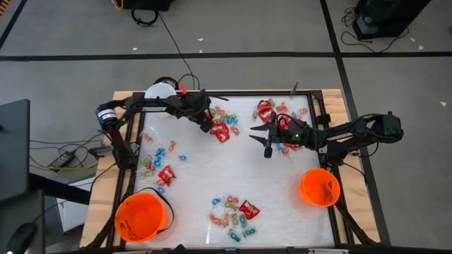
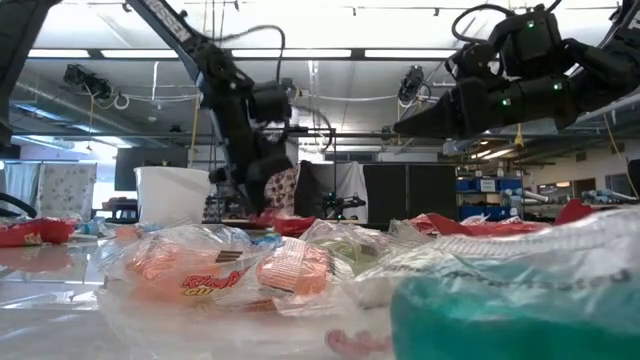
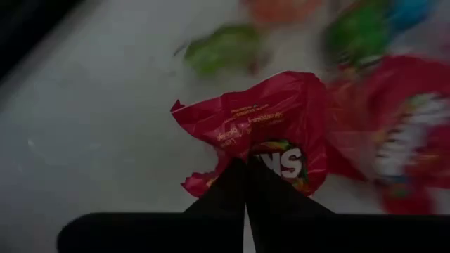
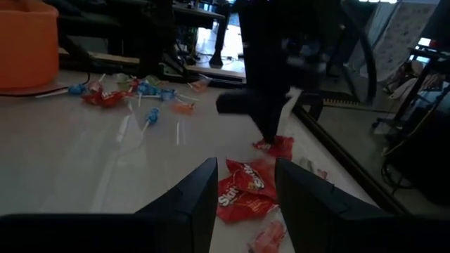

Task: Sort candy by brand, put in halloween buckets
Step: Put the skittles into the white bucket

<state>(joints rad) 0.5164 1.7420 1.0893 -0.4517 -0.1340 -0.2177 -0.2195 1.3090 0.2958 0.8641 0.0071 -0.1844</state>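
At upper centre of the high view, a red candy packet (image 3: 271, 130) sits pinched by its crinkled edge in the clenched left gripper (image 3: 246, 184). Light, soft and slippery, it likely wants a hold on the flat seam. Centre-right, the right gripper (image 1: 268, 137) hovers spread, empty, above more candy (image 4: 242, 192).

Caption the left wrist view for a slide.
Left pincer shut on a red candy packet above the white table.
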